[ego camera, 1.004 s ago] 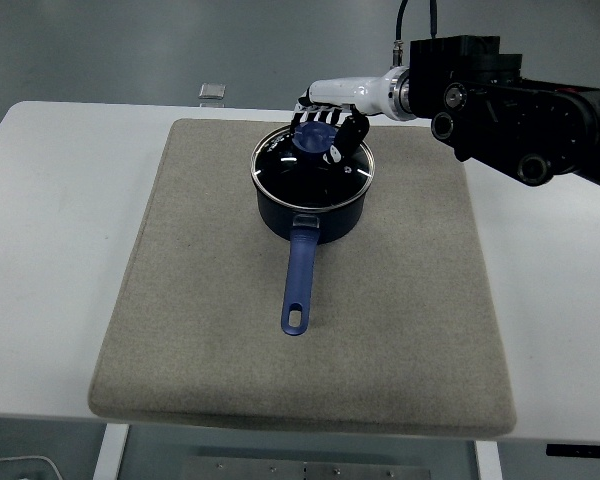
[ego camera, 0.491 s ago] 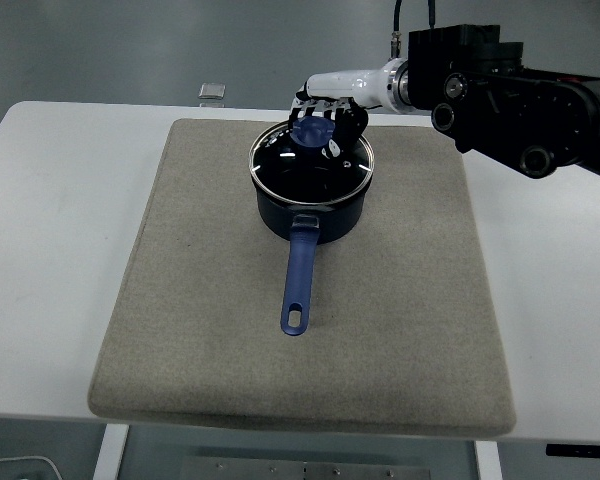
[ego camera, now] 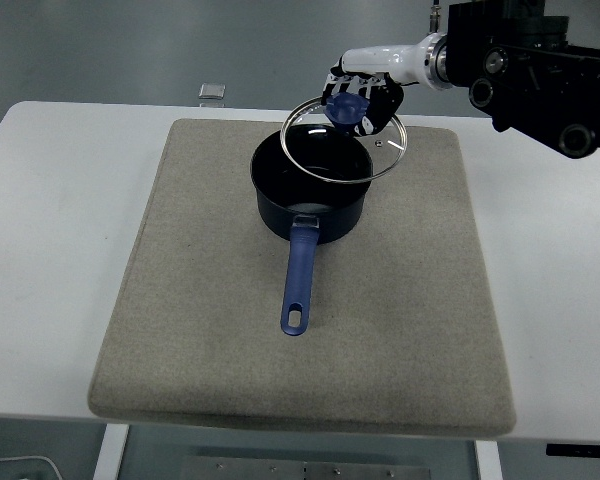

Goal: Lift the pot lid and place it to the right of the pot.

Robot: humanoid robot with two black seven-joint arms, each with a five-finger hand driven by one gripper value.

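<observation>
A dark blue pot [ego camera: 310,195] with a long blue handle [ego camera: 298,280] pointing toward me stands on the grey mat [ego camera: 180,300]. Its glass lid [ego camera: 342,140], rimmed in metal with a blue knob [ego camera: 347,108], hangs tilted in the air above the pot's right rear edge. My right hand [ego camera: 358,98] comes in from the upper right and is shut on the knob. The pot's inside shows open and dark. My left arm does not show.
The mat covers most of the white table [ego camera: 50,200]. A small grey object [ego camera: 212,91] lies at the table's far edge. Bare mat [ego camera: 430,250] stretches to the right of the pot.
The lid has come off the pot: my right hand raised it by the knob and carried it up and to the right, tilting it.
</observation>
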